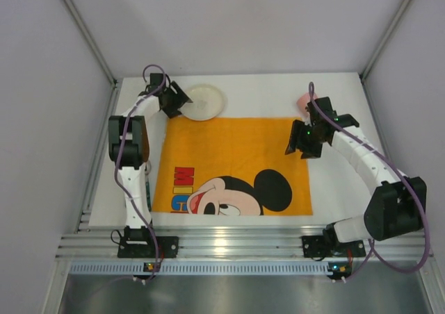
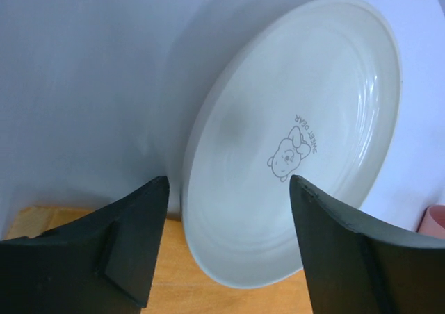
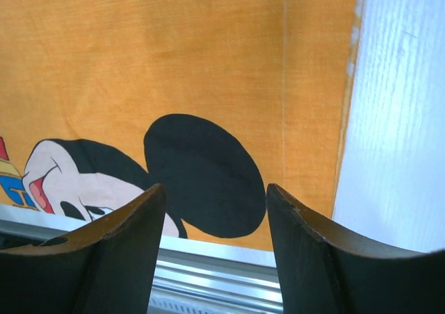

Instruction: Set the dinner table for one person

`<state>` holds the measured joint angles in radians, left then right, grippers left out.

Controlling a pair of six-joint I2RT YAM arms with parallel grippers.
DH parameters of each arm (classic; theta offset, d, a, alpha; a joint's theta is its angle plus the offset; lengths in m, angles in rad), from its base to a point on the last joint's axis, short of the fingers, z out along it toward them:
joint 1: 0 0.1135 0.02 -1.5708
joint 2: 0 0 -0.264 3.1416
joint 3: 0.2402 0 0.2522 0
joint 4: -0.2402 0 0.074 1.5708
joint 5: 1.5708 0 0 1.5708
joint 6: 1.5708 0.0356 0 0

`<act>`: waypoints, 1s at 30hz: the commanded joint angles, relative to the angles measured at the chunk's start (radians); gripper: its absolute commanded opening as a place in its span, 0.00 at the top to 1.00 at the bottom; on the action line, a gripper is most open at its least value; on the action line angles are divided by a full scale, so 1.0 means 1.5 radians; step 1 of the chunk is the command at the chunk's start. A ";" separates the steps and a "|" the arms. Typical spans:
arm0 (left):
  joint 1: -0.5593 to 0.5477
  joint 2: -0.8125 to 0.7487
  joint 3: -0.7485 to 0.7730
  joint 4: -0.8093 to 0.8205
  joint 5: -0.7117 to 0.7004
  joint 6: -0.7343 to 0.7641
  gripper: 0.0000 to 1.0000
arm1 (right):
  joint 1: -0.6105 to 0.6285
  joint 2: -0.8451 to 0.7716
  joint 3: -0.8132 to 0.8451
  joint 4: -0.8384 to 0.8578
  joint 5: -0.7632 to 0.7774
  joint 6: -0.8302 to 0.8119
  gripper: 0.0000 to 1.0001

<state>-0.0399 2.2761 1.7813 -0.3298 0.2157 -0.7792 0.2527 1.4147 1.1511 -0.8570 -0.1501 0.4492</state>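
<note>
The dinner table (image 1: pixel 341 189) is a white tabletop with an orange Mickey Mouse mat (image 1: pixel 233 164) in its middle. A white plate (image 1: pixel 206 102) with a small bear print lies at the mat's far left corner, its near edge over the mat. My left gripper (image 1: pixel 177 100) is open at the plate's left edge. In the left wrist view the plate (image 2: pixel 299 119) fills the space ahead of the open left gripper (image 2: pixel 228 182), not gripped. My right gripper (image 1: pixel 300 146) hovers open and empty over the mat's far right part. In the right wrist view it (image 3: pixel 215 189) is above the mat (image 3: pixel 208 57).
A pink cup (image 1: pixel 303 103) stands behind the right gripper near the mat's far right corner; its edge shows in the left wrist view (image 2: pixel 434 220). Grey walls enclose the table on three sides. A metal rail (image 1: pixel 236 244) runs along the near edge.
</note>
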 commanded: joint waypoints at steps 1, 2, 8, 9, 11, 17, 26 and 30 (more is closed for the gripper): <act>0.006 0.023 0.021 0.043 0.035 -0.002 0.27 | -0.001 -0.044 -0.015 -0.007 0.050 0.045 0.40; 0.007 0.025 0.019 0.055 0.042 -0.003 0.33 | -0.001 -0.047 -0.015 -0.015 0.053 0.051 0.40; 0.019 0.038 0.004 0.099 0.093 -0.039 1.00 | -0.002 -0.035 0.030 -0.039 0.081 0.056 0.40; 0.020 0.035 0.002 0.112 0.111 -0.047 1.00 | -0.002 -0.021 0.041 -0.041 0.083 0.042 0.40; 0.020 0.009 -0.014 0.132 0.117 -0.055 1.00 | -0.006 -0.001 0.080 -0.040 0.083 0.022 0.39; -0.013 -0.156 -0.117 0.180 0.140 -0.037 1.00 | -0.013 0.097 0.175 -0.005 0.071 -0.071 0.39; -0.155 -0.370 -0.278 -0.018 0.106 0.162 1.00 | -0.019 0.172 0.185 0.051 0.019 -0.027 0.40; -0.217 -0.429 -0.402 -0.042 0.073 0.165 1.00 | -0.019 0.161 0.146 0.057 0.017 -0.032 0.40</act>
<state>-0.3473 1.6386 1.2827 -0.2901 0.3798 -0.5892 0.2306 1.6936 1.3987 -0.8146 -0.1032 0.3962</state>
